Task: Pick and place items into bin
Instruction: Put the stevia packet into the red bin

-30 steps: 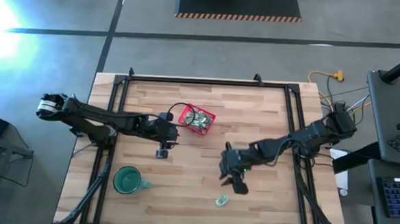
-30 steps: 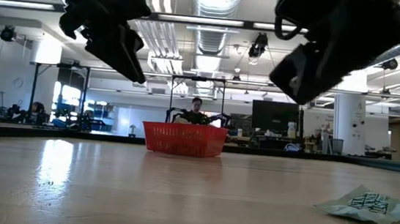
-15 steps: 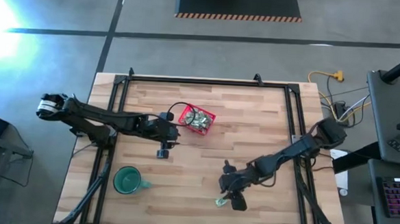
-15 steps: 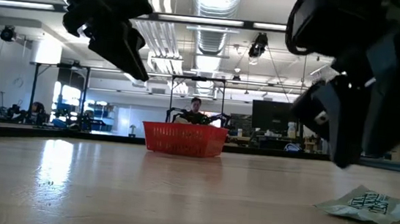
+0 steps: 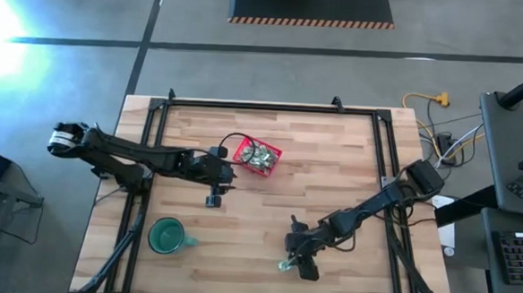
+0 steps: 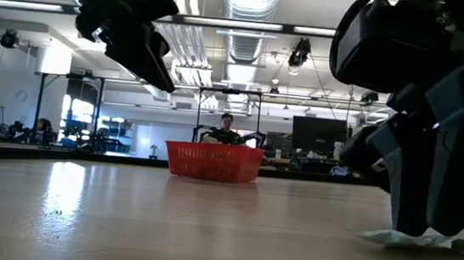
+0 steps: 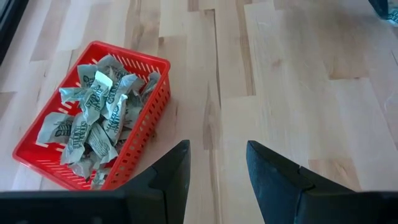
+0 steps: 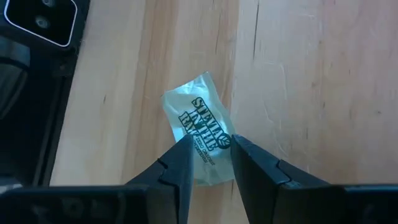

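The left end effector point(image 5: 212, 196) hangs open above the worktop point(image 5: 333, 159), beside the red bin point(image 5: 257, 155) full of wrapped items point(image 7: 93, 121). The right end effector point(image 8: 210, 152), fingers narrowly parted, straddles one wrapped item point(image 8: 202, 127) near the worktop's front edge.

One loose wrapped piece point(image 8: 202, 140) on the wooden table point(image 8: 298, 81) carried dark print in capitals. Its first line appeared to read "STEMMO", though the letters ran at a slant and the last ones were uncertain; the smaller lines beneath were too fine to make out and partly hidden by the right gripper point(image 8: 209, 144), whose fingertips stood on either side of the wrapper. The wrapped pieces point(image 7: 93, 121) heaped in the red basket point(image 7: 140, 134) bore the same kind of dark lettering, but crinkled and too small to read. No other text, number or sign could be read anywhere else.
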